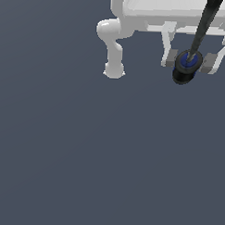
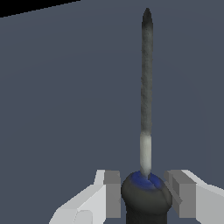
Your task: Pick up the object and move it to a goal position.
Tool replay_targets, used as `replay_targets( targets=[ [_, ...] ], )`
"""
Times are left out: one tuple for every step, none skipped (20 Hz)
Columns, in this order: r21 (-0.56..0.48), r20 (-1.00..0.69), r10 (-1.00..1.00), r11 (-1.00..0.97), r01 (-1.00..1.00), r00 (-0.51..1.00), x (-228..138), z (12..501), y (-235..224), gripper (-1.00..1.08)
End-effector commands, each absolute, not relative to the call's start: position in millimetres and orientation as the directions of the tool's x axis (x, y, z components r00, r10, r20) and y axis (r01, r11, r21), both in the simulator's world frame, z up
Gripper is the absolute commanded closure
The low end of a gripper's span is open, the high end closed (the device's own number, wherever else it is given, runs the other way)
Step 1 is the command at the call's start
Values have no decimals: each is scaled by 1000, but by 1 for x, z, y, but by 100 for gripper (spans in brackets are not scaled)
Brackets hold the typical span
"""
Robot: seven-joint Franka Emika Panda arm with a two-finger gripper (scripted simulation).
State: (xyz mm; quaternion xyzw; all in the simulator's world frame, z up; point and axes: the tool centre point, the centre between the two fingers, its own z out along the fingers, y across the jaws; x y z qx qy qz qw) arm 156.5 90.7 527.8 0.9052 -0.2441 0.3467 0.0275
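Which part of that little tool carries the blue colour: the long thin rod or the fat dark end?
The fat dark handle: a blue ring sits where the grey shaft joins it.

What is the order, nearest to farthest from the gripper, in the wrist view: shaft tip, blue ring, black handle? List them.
1. black handle, between the jaws of the gripper.
2. blue ring, just atop the handle.
3. shaft tip, the far end.
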Motion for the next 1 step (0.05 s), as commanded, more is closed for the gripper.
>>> replay_targets(
  targets=[
    [-119, 641, -423, -879, -461, 641, 157, 527, 90, 108]
  ],
)
